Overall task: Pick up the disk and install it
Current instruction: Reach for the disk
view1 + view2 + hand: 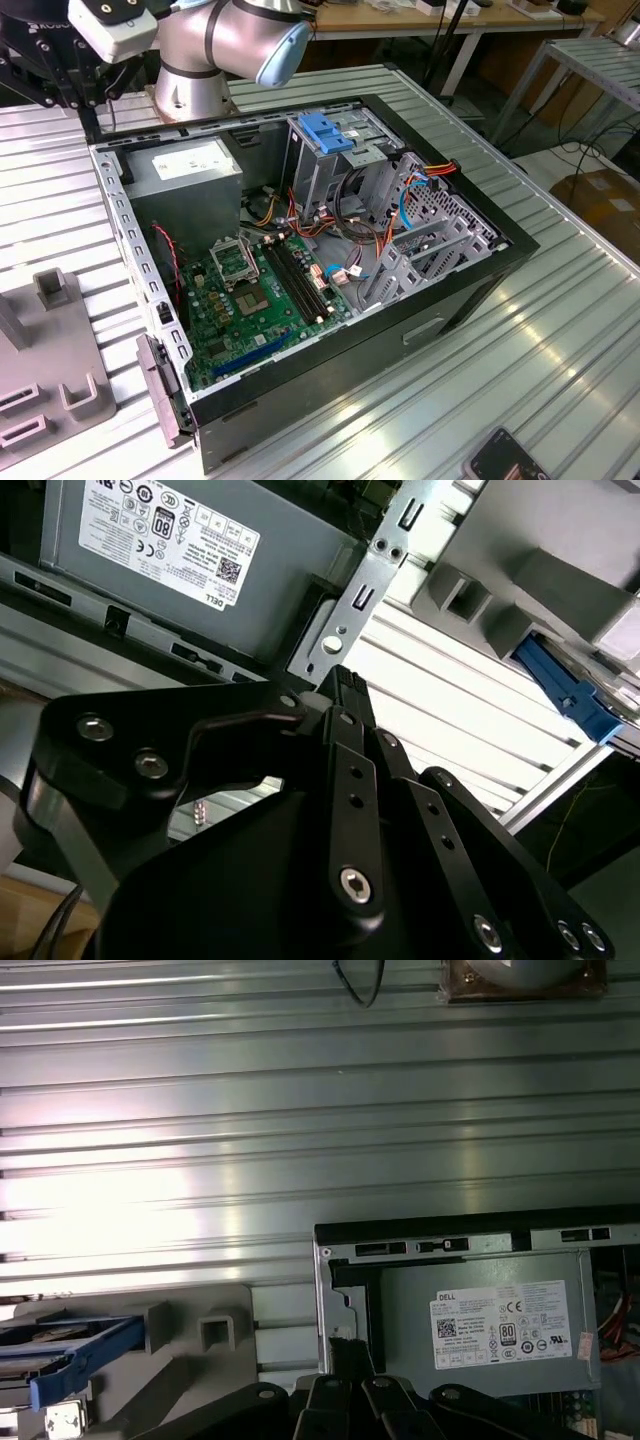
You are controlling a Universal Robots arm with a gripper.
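Claw closed, nothing in it. It hangs over the case corner by the PSU, between PSU and fixture.

Disk lies flat in the grey fixture on the tabletop, outside the case, off its PSU end. That puts it toward the tabletop's edge on the exterior view's left. The second wrist view catches one blue rail of it.

Handling, my read:
- Stiff and dense for its size. It won't flex, but it hates knocks.
- Metal faces look smooth, so likely slippery under the claw.
- The blue rails are plastic and may give a bit.
- Best hold is across the two long sides at mid-length, square on. Stay off the label face.

In the way:
- Fixture blocks stand close around the disk, so little side room for the claw.
- The case rim sits between fixture and bay.
- Inside, the cage with the blue handle stands at the far side, with cables looped beside it.
- The board lies exposed on the case floor.
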